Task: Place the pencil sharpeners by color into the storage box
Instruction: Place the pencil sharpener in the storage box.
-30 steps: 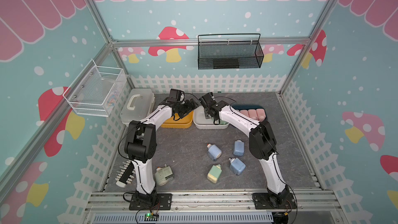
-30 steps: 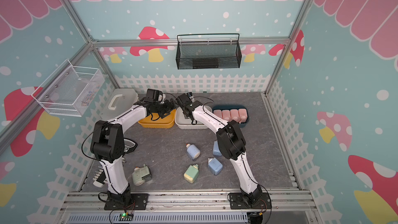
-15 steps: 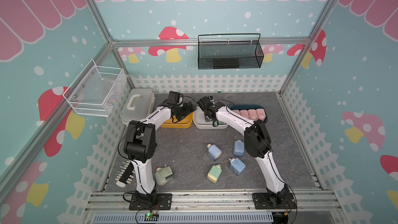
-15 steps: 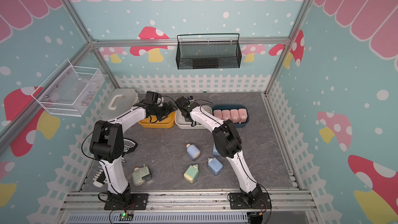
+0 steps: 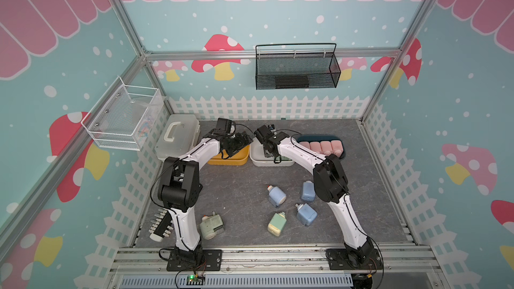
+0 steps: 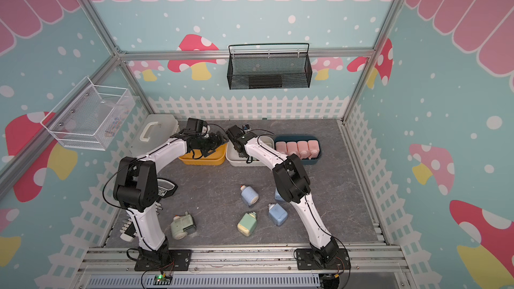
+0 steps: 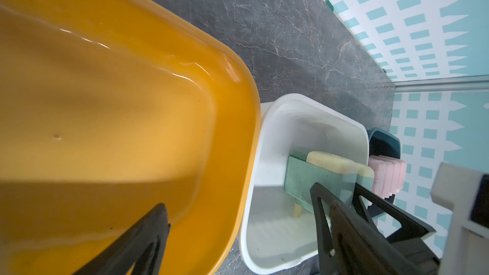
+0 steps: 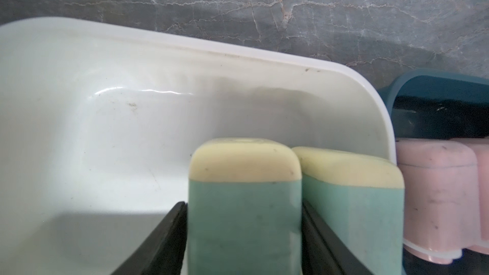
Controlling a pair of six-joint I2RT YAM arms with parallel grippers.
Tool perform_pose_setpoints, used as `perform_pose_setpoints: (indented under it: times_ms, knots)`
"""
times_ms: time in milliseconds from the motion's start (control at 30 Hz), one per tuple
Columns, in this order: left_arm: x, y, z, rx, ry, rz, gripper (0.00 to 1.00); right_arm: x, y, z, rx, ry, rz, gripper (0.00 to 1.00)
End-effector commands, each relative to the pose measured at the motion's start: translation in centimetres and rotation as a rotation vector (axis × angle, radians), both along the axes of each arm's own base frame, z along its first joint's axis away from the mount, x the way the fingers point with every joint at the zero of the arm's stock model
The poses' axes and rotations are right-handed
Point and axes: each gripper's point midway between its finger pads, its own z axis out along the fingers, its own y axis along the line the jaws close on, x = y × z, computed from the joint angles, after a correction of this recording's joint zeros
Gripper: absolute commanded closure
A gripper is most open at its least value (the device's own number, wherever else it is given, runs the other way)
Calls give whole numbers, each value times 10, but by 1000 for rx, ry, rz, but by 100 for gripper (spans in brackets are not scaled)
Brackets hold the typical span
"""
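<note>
My right tool [image 8: 243,207] is pinching a green sharpener [image 8: 243,234] inside the white bin [image 8: 105,96], right against a second green one [image 8: 352,197] that sits there. My left tool [image 7: 238,195] hangs spread and empty over the yellow bin [image 7: 105,101], which holds nothing. Four pink sharpeners [image 5: 322,147] fill the dark blue bin [image 5: 317,136]. On the worktop [image 5: 239,190] I count three blue sharpeners [image 5: 276,196] and two loose green sharpeners [image 5: 276,223], well apart. I judge pink finished, green about halfway and blue not started.
</note>
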Motion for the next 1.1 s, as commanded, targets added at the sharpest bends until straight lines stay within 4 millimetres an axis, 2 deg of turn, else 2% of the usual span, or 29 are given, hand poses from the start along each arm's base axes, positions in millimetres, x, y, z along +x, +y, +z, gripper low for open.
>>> perform_pose_setpoints:
  times_ms: [0,200,700,733,767,900,1067]
  knots:
    - [-2,12,14,22,-37,15,5,-4,-2,-5,-16,18,-5,54]
    - [-2,13,16,25,-43,15,5,-5,-5,9,-17,-2,-5,33]
    - [-3,13,17,23,-43,13,5,-6,1,38,-20,-47,46,29]
    - [-3,13,16,23,-41,13,5,-6,1,41,-24,-52,52,18]
    - [-3,13,16,23,-42,12,5,-6,0,44,-33,-58,56,2]
    - [-3,13,15,21,-40,11,5,-4,-5,48,-81,-73,68,1]
    - [-3,13,15,19,-38,11,5,1,-10,40,-138,-71,77,2]
